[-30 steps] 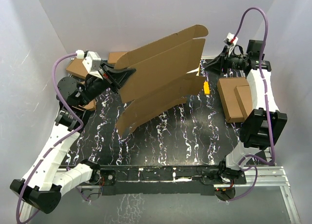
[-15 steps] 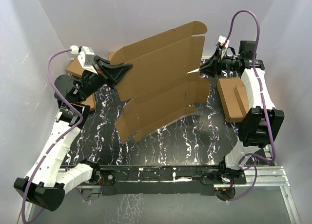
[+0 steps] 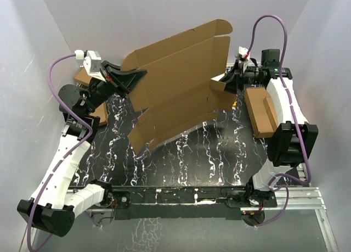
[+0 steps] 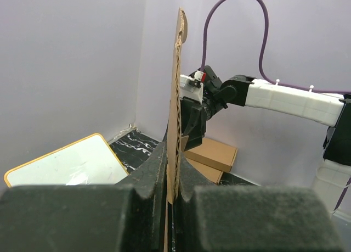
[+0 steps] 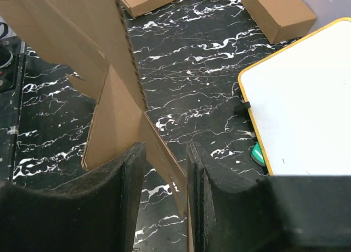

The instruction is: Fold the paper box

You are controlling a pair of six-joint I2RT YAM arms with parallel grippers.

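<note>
Although it is far from a finished box, the paper box (image 3: 175, 82) shows from overhead as a large creased sheet standing steeply over the black marbled table (image 3: 219, 158) between the two arms. Whether its lower corner touches the surface I cannot tell. The left gripper (image 3: 131, 79) meets its left edge, the right gripper (image 3: 224, 83) a small flap at its right edge, and a smaller folded box (image 3: 262, 112) lies just beyond. From the left wrist, the sheet runs edge-on straight between the pads, which are closed tight on it, with a white board (image 4: 60, 164) lying behind. From the right wrist, the fingers (image 5: 131, 191) stand part-way apart, astride the flap rather than pinching it. I judge this an early step, with the side flap being lined up for its first bend. The next move likely calls for the right jaws to close on that flap and turn it along its score while the left grip steadies the sheet.
</note>
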